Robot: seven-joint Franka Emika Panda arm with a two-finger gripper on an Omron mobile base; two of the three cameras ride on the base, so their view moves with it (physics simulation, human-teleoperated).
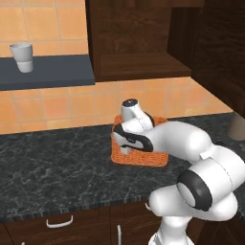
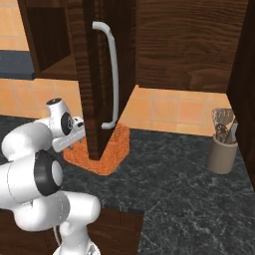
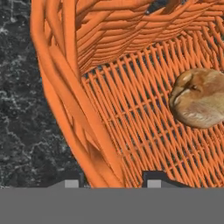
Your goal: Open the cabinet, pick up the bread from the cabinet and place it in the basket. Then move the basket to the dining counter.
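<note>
Left base view, centre frame: orange woven basket (image 1: pixel 139 155) on black speckled counter (image 1: pixel 48 167), white arm bent over it; cabinet (image 1: pixel 139 43) open above, shelf bare

Right base view: cabinet door swung out, long silver bar handle (image 2: pixel 112 74) mid-frame, basket corner behind it

Hand view: gripper (image 3: pixel 110 181) straddling basket's near wall, one tip outside, one inside, not yet pinching wicker rim; round tan bread (image 3: pixel 199 98) lies inside, right. Bread step looks done; carrying basket to dining counter remains

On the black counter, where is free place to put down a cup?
The black speckled stone counter is bare left of the orange woven wicker basket, and between the basket and the beige utensil holder. It is crowded around the basket, under the open dark wood cabinet door.
</note>
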